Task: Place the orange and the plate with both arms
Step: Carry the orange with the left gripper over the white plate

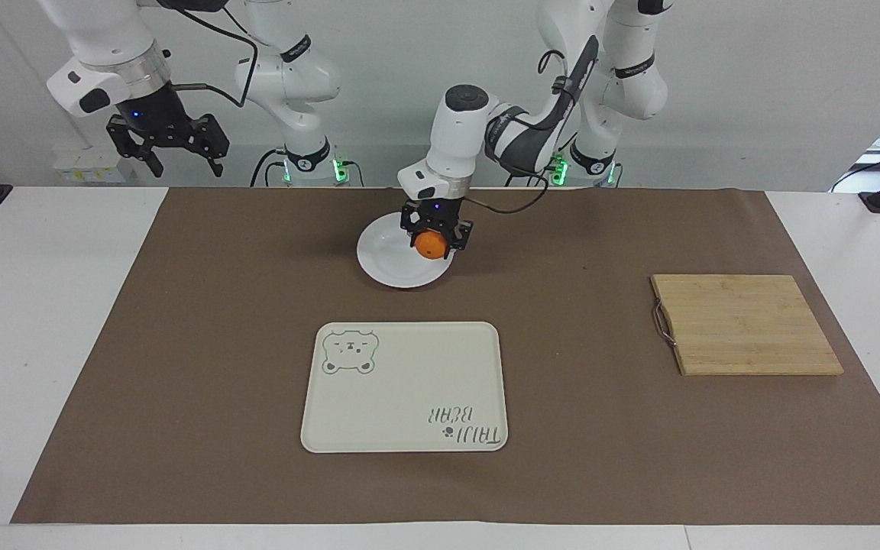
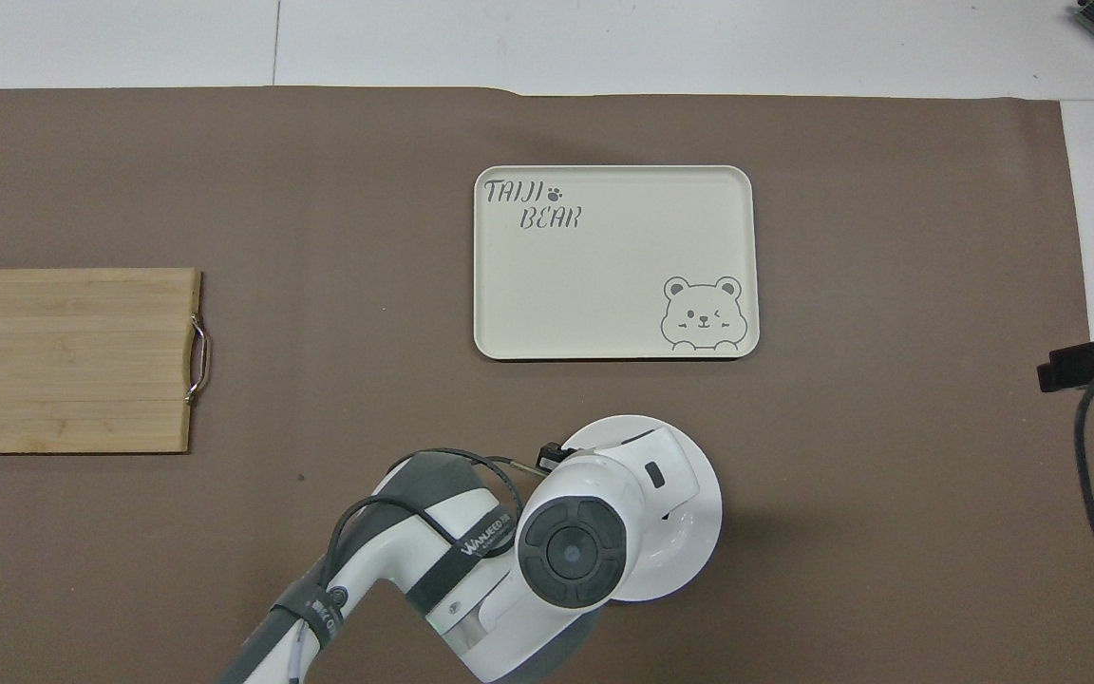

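A white table carries a brown mat. On the mat lie a plate, a cream tray and a wooden board
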### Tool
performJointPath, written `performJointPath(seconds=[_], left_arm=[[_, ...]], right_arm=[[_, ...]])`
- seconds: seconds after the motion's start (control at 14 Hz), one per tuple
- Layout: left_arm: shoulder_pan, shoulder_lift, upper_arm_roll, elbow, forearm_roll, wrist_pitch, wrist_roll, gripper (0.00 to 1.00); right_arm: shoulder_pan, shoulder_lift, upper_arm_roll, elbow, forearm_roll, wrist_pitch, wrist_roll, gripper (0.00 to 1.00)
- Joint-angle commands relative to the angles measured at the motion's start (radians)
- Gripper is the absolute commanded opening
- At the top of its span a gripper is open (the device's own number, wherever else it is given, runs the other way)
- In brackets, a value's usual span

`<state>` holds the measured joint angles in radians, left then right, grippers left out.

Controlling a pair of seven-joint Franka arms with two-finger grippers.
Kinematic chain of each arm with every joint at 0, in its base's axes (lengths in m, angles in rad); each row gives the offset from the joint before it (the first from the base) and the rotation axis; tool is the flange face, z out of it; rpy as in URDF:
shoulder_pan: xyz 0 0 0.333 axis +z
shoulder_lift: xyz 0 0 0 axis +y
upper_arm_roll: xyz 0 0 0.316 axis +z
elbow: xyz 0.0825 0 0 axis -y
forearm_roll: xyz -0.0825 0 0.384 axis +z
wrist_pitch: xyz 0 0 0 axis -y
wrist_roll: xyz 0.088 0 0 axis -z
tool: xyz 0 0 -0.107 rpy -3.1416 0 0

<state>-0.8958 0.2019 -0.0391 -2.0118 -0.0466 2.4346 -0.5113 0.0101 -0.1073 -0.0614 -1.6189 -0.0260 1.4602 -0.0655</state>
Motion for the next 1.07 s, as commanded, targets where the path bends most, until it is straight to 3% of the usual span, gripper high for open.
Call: performJointPath(seconds=[0.0,0.07,0.14,0.36,0.43,0.71,1.0], left_arm=[[-0.054,0.051,0.021,-0.010,-0.013,0.047,-0.026,0.20],[-0.058,0.071,0.021,-0.010,-0.013,0.070,-0.026,0.23],[-0.058,0.080,0.021,-0.010,-0.013,0.089,-0.030,0.33],[-0.058,0.082,0.019,-0.010,-0.013,0.098,-0.030,0.92],[-0.058,0.085,0.019,-0.010,-0.013,0.095,-0.029,1.00],[-0.048,0.076,0.021,-0.010,-0.013,0.086,-0.009,1.00],[0.032,-0.056,0.024,0.016,-0.013,-0.115,-0.006,1.00]], right_arm=[[-0.007,-0.025,0.002,-0.027,0.014,0.008,0.010,1.00],[-0.007,-0.025,0.002,-0.029,0.014,0.006,0.012,1.00],[-0.009,-0.025,0.002,-0.029,0.014,0.006,0.010,1.00],[-0.009,-0.025,0.002,-0.029,0.014,0.006,0.010,1.00],[-0.009,-0.025,0.002,-0.030,0.014,0.006,0.010,1.00],[-0.009,-0.032,0.002,-0.041,0.014,0.009,0.010,1.00],[-0.021,-0.049,-0.012,-0.082,0.073,0.009,-0.011,1.00]])
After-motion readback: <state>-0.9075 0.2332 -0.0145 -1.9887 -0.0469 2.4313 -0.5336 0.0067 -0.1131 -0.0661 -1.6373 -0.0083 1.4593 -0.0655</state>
